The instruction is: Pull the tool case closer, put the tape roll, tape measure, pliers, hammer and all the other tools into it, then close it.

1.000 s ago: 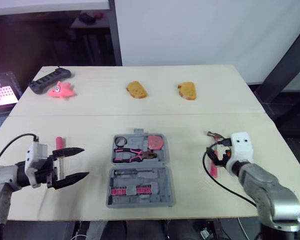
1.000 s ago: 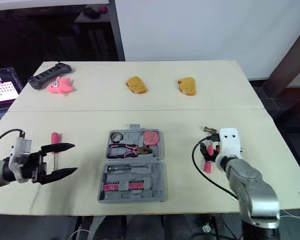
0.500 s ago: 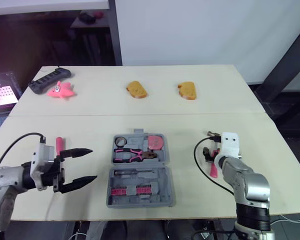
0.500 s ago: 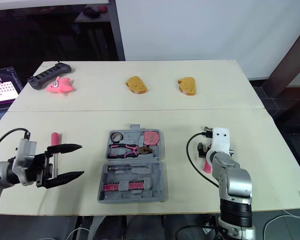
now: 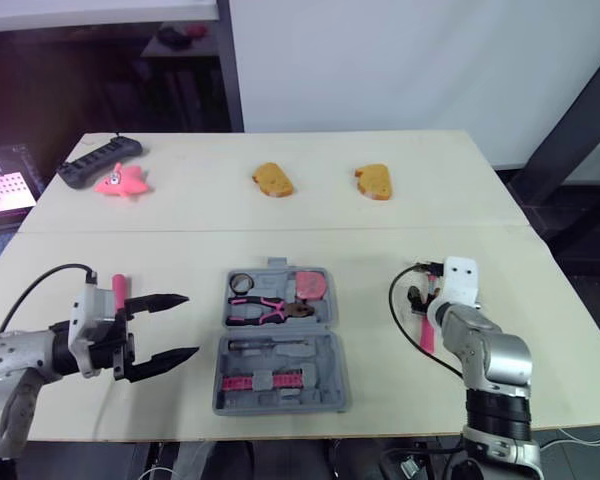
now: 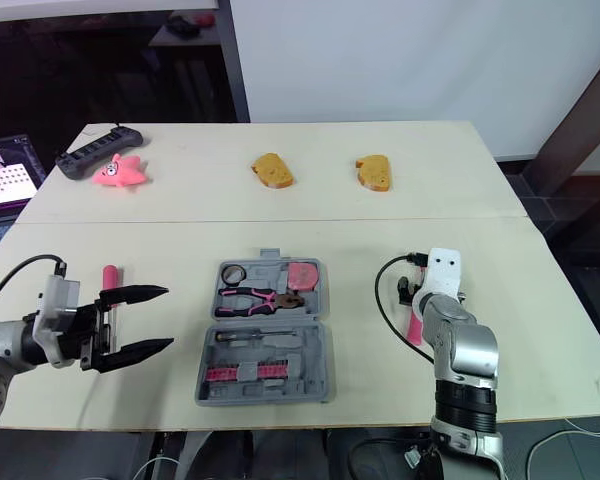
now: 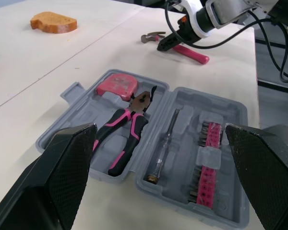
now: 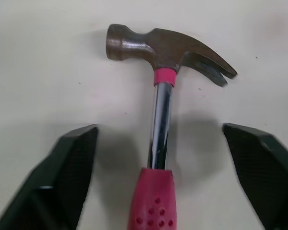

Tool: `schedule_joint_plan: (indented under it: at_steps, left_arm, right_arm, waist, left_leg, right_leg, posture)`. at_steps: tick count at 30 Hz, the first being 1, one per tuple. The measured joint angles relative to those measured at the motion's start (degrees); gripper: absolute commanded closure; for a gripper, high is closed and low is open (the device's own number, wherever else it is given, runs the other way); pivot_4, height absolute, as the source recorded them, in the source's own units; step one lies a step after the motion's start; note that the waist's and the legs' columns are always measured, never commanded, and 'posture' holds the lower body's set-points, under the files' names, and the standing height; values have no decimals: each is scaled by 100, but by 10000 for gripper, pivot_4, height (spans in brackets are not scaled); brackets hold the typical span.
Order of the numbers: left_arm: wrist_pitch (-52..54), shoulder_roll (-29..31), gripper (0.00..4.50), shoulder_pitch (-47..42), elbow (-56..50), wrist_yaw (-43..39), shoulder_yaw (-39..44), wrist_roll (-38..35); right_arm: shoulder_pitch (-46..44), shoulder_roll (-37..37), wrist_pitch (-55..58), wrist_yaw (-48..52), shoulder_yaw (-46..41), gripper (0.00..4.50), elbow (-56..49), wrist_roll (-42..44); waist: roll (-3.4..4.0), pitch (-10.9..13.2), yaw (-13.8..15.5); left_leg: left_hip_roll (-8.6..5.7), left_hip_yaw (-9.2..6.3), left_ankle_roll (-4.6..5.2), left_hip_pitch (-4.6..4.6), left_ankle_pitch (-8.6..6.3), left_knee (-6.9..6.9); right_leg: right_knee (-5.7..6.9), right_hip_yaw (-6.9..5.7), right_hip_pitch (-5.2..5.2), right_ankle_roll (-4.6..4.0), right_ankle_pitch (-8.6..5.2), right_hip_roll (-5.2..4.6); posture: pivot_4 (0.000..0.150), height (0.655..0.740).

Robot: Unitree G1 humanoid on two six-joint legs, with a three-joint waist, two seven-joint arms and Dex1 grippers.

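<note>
The grey tool case [image 5: 280, 385] lies open at the table's centre. It holds a tape roll [image 5: 242, 282], a pink tape measure [image 5: 310, 285], pink-handled pliers [image 5: 265, 310], a screwdriver [image 7: 164, 143] and a strip of pink bits [image 5: 265, 381]. Right of the case lies the hammer [image 8: 165, 45] with its pink handle [image 5: 425, 335]. My right gripper [image 8: 159, 128] is open, a finger on each side of the hammer's shaft. Left of the case my left gripper [image 5: 165, 327] stands open and holds nothing. A pink-handled tool [image 6: 108, 275] lies just beyond it.
Two bread slices [image 5: 273, 179] [image 5: 374, 181] lie at the back of the table. A pink star toy [image 5: 120, 181] and a black power strip [image 5: 98, 160] sit at the back left. A laptop [image 5: 0, 185] stands off the table's left side.
My left gripper has moved a little right, toward the case. My right arm has swung in under its wrist, with the gripper staying over the hammer.
</note>
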Motion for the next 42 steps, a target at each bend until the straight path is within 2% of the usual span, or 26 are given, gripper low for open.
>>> schedule_joint_plan:
  at_steps: [1,6,7,16,20,24,28,32,41,42]
  left_arm:
    - [0,0,0,-4,0,0,-1,0]
    - [0,1,0,1,1,-11,-1,2]
    - [0,1,0,1,1,-12,-1,3]
    - [7,15,0,13,7,-29,-3,7]
    - [16,33,0,-32,102,-68,-16,11]
    - [21,37,0,-212,184,-98,-151,18]
    - [20,42,0,-284,336,-143,-230,35]
    - [20,57,0,-471,424,-226,-324,68]
    - [20,96,0,-684,616,-337,-406,127]
    - [20,96,0,-684,616,-339,-417,128]
  right_arm:
    - [-5,1,-6,2,12,19687,8,1]
    - [-10,2,-106,-13,41,42355,68,-6]
    - [-19,1,-112,-21,34,44302,80,-8]
    - [112,-38,-72,81,115,44546,-121,0]
    - [629,-24,582,237,399,44966,-1114,83]
    - [1284,333,1521,225,722,44966,-2484,201]
    - [1664,554,1861,213,1123,44966,-3168,223]
    - [1984,679,1726,135,1469,44966,-3264,126]
    - [2077,986,877,51,1470,44966,-2726,-53]
    - [2086,1031,813,57,1412,40208,-2693,-46]
  waist:
    - [0,0,12]
    - [-1,-1,17]
    - [-2,-1,14]
    - [-1,-1,17]
    - [4,2,12]
    - [10,5,-3]
    - [10,5,6]
    - [9,5,16]
    - [-23,-15,1]
    - [-32,-20,5]
  left_leg:
    - [0,-1,0,-1,0,0]
    - [-1,0,0,-2,0,0]
    - [-1,-1,0,-1,0,0]
    - [-1,-1,0,-1,0,-3]
    - [0,-6,0,-9,0,-13]
    - [0,-5,0,-15,0,-14]
    - [0,-4,0,-15,0,-10]
    - [0,-3,-5,-17,3,-7]
    - [0,-3,-6,-6,3,-7]
    - [0,-4,-6,-3,3,-6]
  right_leg:
    - [0,0,1,0,0,0]
    - [-3,-1,2,1,0,-2]
    - [-3,-1,3,1,0,-2]
    - [-3,-2,1,1,-1,-1]
    - [2,-5,-16,2,-1,0]
    - [3,-4,-26,2,0,0]
    - [2,-3,-26,-1,-2,0]
    - [0,-2,-23,-5,-4,-1]
    - [0,-3,-13,-3,-1,0]
    - [0,-3,-9,-6,-2,0]
  posture:
    - [1500,7400]
    - [1500,7400]
    - [1500,7400]
    - [1500,7400]
    - [1500,7400]
    - [1500,7400]
    - [1500,7400]
    - [1500,7400]
    - [1500,7400]
    - [1500,7400]
